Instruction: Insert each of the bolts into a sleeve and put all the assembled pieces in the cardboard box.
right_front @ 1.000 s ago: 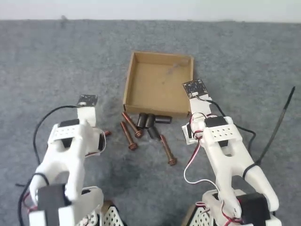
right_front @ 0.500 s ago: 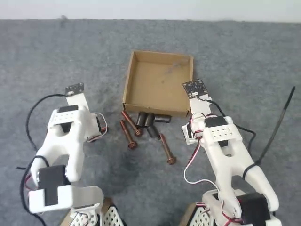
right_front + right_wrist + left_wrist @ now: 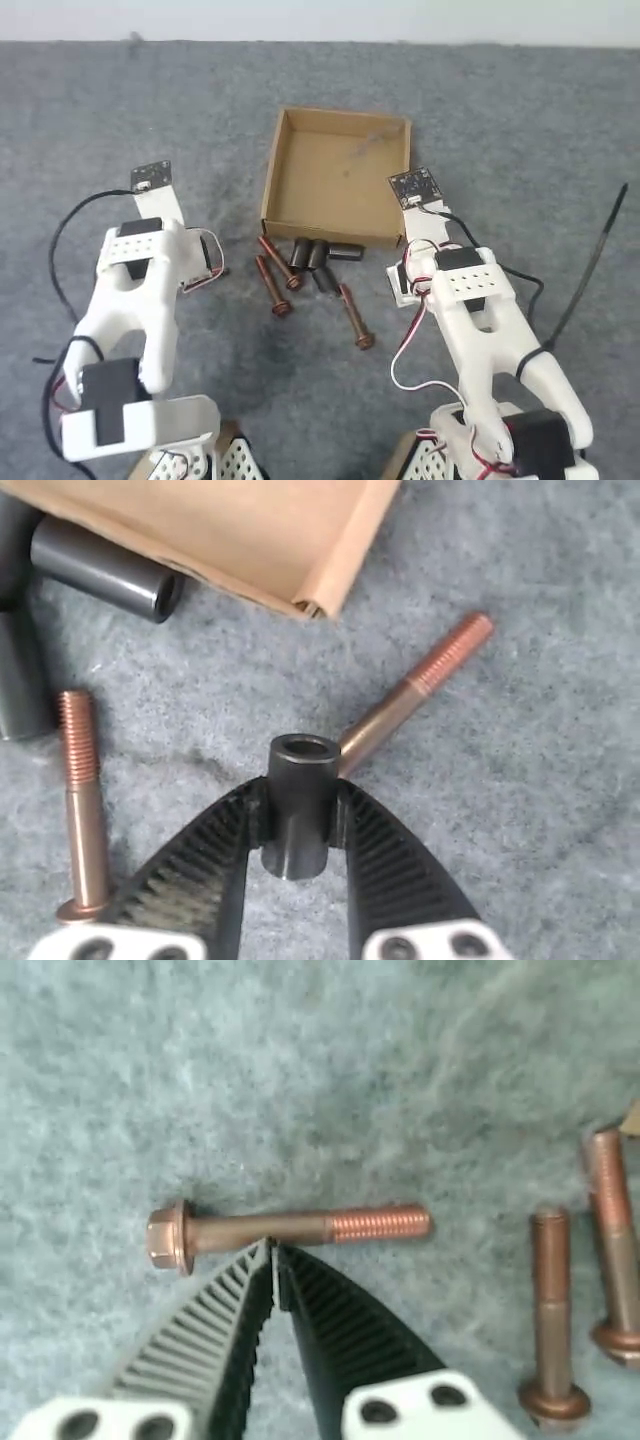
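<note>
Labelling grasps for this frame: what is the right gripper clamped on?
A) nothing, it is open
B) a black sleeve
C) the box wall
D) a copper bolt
B: the right wrist view shows the right gripper shut on a black sleeve, with a bolt lying loose behind it.

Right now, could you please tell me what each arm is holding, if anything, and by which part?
Right jaws: a black sleeve, around its middle. Left jaws: nothing.
</note>
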`<state>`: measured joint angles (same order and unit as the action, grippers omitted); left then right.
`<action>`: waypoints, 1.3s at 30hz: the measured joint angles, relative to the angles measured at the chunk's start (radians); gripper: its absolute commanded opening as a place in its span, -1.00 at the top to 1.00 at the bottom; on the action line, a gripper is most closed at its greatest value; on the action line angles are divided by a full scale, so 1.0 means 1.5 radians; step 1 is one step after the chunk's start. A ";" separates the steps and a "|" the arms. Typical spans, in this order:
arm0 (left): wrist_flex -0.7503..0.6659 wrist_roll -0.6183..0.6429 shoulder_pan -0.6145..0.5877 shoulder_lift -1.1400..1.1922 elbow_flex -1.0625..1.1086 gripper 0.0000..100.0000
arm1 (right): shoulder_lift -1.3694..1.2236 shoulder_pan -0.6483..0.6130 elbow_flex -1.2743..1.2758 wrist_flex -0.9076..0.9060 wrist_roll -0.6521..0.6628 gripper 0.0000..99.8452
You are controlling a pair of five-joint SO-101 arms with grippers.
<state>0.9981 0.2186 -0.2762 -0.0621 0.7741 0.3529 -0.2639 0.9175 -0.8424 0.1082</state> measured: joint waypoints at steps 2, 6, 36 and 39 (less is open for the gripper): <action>0.023 -0.001 0.000 0.011 -0.018 0.98 | 0.000 0.000 0.006 0.006 0.000 0.99; 0.078 0.002 -0.001 0.034 -0.013 0.98 | 0.000 0.000 0.010 0.016 0.005 0.99; 0.059 0.110 -0.048 0.213 -0.221 0.98 | 0.000 -0.002 0.017 0.017 0.014 0.99; 0.059 0.119 -0.048 0.227 -0.267 0.98 | 0.000 -0.002 0.017 0.017 0.014 0.99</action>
<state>1.0871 0.3966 -0.3483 0.2785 0.3736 0.3529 -0.2670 0.9436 -0.8163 0.1297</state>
